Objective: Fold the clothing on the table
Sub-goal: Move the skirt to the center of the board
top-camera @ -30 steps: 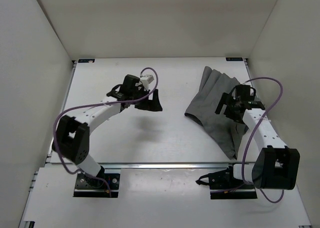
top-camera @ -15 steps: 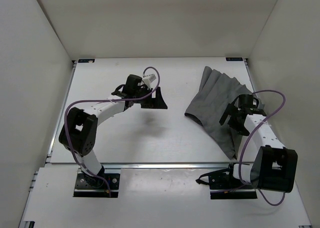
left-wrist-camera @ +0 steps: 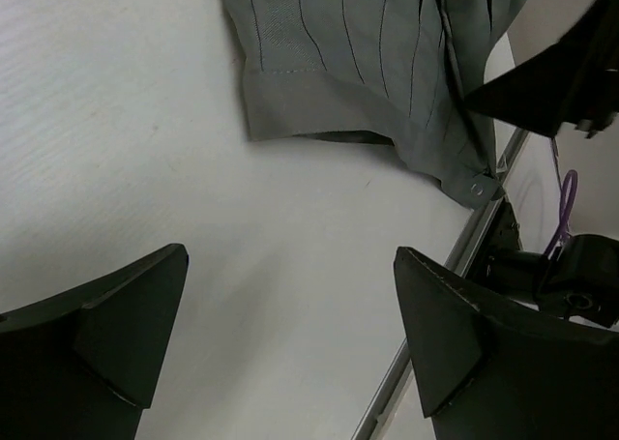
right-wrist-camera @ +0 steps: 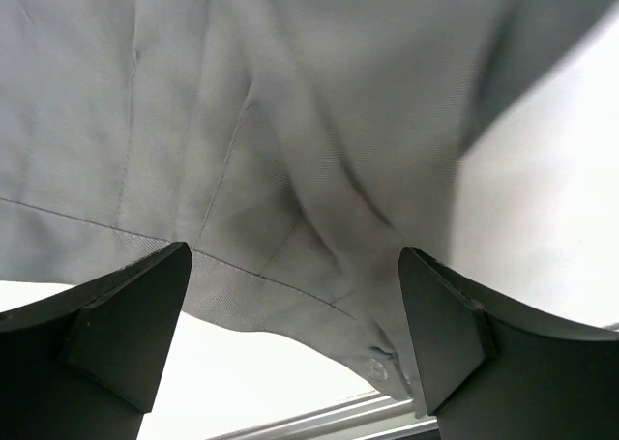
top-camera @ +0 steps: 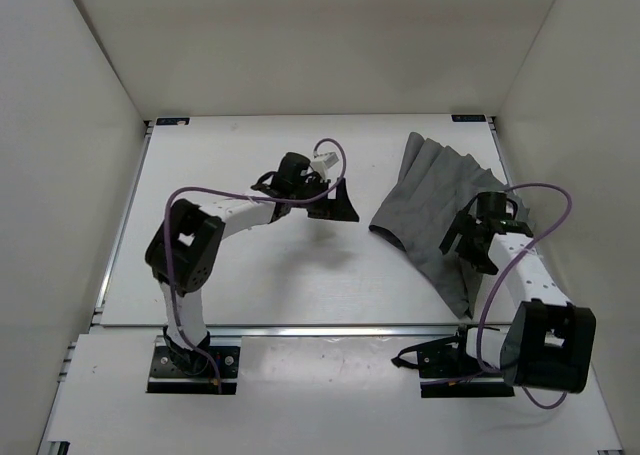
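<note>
The grey pleated clothing (top-camera: 425, 200) lies crumpled on the right side of the white table (top-camera: 250, 285), one end reaching toward the near rail. My left gripper (top-camera: 337, 205) hovers open just left of the garment's left hem; in the left wrist view the clothing (left-wrist-camera: 358, 63) lies ahead of the open gripper (left-wrist-camera: 290, 256), with bare table between the fingers. My right gripper (top-camera: 468, 248) stands open over the garment's near right part. In the right wrist view the clothing (right-wrist-camera: 290, 121) fills the frame behind that gripper (right-wrist-camera: 295, 251), a hem with a button (right-wrist-camera: 372, 367) between the fingers.
White walls close in the table on three sides. A metal rail (top-camera: 330, 327) runs along the near edge, close to the garment's tip (top-camera: 462, 310). The right arm's finger (left-wrist-camera: 556, 73) shows at the top right of the left wrist view.
The left arm has swung right across the table, closer to the garment's left hem. The right gripper has drawn back along the garment toward the near edge.
</note>
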`<state>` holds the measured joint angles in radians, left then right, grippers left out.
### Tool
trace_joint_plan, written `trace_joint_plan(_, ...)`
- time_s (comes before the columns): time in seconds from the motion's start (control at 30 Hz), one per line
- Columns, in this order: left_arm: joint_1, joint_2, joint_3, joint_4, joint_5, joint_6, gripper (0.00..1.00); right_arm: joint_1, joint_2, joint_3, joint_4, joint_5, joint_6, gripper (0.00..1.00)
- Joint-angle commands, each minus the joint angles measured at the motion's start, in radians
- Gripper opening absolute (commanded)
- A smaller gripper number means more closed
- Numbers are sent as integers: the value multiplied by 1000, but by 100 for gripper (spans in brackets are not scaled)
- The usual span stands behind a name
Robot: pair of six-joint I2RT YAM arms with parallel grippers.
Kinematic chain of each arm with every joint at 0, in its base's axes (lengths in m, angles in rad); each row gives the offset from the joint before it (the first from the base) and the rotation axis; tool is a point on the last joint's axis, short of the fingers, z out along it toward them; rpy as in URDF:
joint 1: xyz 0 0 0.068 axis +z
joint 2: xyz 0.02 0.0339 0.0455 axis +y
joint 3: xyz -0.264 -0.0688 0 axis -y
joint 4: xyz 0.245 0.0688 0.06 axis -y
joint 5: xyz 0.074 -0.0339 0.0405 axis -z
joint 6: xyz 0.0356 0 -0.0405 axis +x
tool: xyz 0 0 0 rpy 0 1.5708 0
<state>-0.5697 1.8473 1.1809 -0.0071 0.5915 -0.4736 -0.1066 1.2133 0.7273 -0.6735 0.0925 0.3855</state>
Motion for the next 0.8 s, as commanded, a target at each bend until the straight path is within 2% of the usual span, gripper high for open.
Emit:
trace_joint_plan(0.0, -39, 74, 63, 100, 19, -52, 99, -67, -87, 1, -17, -39, -20, 85)
trace_joint_plan(0.37, -104, 262, 123, 375, -32, -290, 99, -45, -130, -8, -71, -39, -5, 85)
trace_joint_plan(0.67, -154, 375, 184, 423, -68, -373, 99, -93, -181, -2, -104, -37, -31, 85)
trace_joint_plan(0.73, -159, 386, 194, 418, -78, -375, 91, -99, -190, 7, -107, -43, -31, 85)
trace_joint_plan(0.77, -159, 394, 194, 423, -78, -375, 81, -96, -189, 4, -107, -40, -31, 85)
